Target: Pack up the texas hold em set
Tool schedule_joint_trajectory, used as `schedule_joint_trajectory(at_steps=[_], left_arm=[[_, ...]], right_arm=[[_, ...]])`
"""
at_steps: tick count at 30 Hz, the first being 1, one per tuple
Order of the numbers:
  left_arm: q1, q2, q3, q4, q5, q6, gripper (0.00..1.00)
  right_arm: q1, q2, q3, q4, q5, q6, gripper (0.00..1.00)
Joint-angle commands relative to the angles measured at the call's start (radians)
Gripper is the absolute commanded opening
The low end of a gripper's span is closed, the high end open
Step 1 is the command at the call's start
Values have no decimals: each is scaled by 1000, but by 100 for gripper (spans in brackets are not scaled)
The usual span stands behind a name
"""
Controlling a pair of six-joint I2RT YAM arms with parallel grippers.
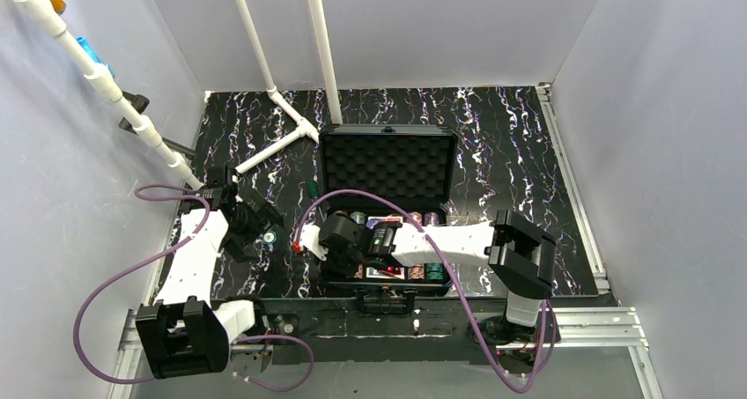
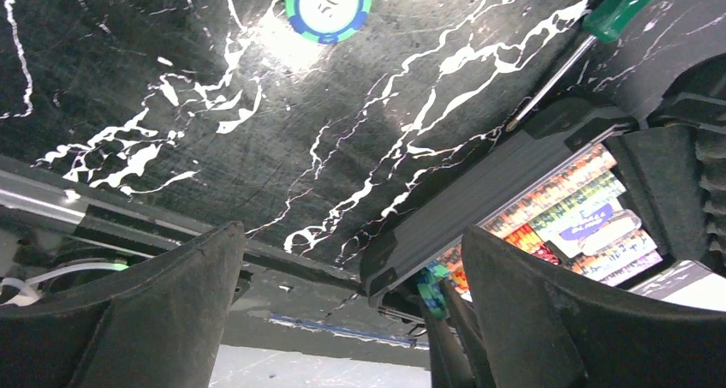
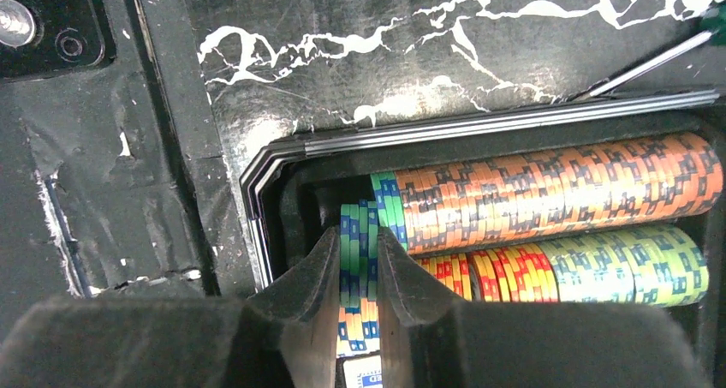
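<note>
The black case (image 1: 388, 166) lies open mid-table, its foam lid propped at the back. Its tray holds rows of striped poker chips (image 3: 556, 191) and card decks (image 1: 385, 223). My right gripper (image 3: 357, 238) is shut on a few green-and-blue chips (image 3: 360, 225), held on edge at the left end of the tray. It reaches across the case in the top view (image 1: 328, 240). My left gripper (image 2: 360, 319) is open and empty over the mat left of the case (image 2: 479, 208). A loose blue-and-green chip (image 2: 328, 2) lies on the mat beyond it. It also shows in the top view (image 1: 269, 238).
A green-handled tool (image 2: 629, 7) lies on the mat by the case's left back corner. White pipes (image 1: 291, 121) run along the back left. The small red piece (image 1: 297, 247) above the case's left side is part of my right arm. Grey walls enclose the table.
</note>
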Motion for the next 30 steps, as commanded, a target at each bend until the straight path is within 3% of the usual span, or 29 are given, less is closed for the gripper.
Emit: schedule_joint_trajectory(at_steps=[1, 5, 12, 20, 26, 30], left_arm=[[19, 31, -4, 29, 59, -5, 98], [29, 60, -13, 50, 81, -11, 98], [37, 88, -13, 68, 81, -15, 98], [55, 241, 39, 82, 95, -2, 95], [54, 349, 65, 69, 93, -83, 93], [53, 279, 5, 167, 58, -247, 93]], right_arm=[[10, 33, 34, 33, 87, -37, 28], [13, 27, 30, 40, 94, -39, 39], [14, -10, 19, 35, 81, -30, 48], [-5, -216, 0, -1, 89, 193, 68], [-42, -365, -47, -41, 75, 356, 70], [-48, -475, -122, -58, 85, 395, 71]])
